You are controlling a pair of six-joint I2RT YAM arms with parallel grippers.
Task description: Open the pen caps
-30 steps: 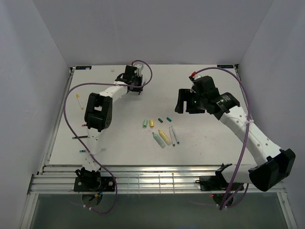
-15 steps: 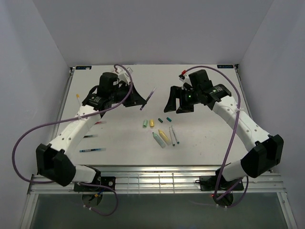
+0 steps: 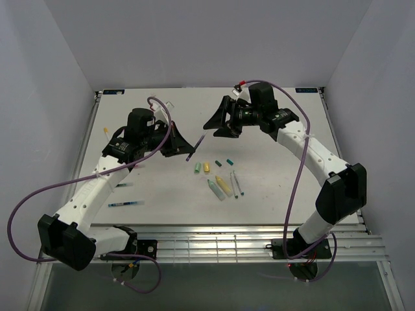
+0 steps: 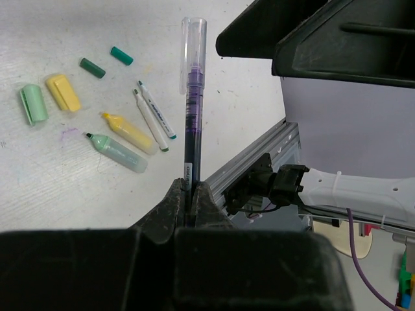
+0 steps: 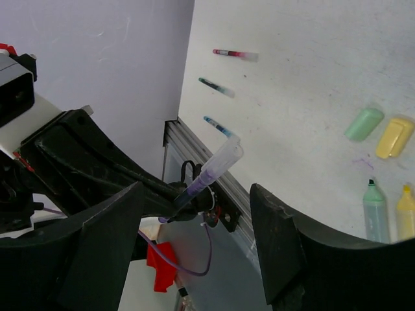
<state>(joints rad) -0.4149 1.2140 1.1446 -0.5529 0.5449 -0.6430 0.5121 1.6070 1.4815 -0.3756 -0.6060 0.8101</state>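
Note:
My left gripper (image 3: 183,148) is shut on a purple pen (image 3: 195,146) and holds it above the table. In the left wrist view the gripper (image 4: 190,189) clamps the pen's lower barrel and the clear cap (image 4: 193,44) sits on the far end. My right gripper (image 3: 219,123) is open, just beyond the capped end. In the right wrist view its fingers (image 5: 285,240) stand wide on either side of the pen (image 5: 198,184) without touching it. Loose pale green (image 3: 198,168), yellow (image 3: 207,166) and dark teal (image 3: 218,162) caps lie on the table.
Uncapped green (image 3: 216,189) and yellow (image 3: 224,186) highlighters and two thin pens (image 3: 237,184) lie mid-table. A blue pen (image 3: 126,203), a red pen (image 5: 235,54) and a teal pen (image 5: 217,87) lie at the left. The table's metal front rail (image 3: 207,243) runs near the arm bases.
My left gripper came from the back of the table to the middle with the purple pen. My right gripper moved left and back, and now faces the pen's capped end.

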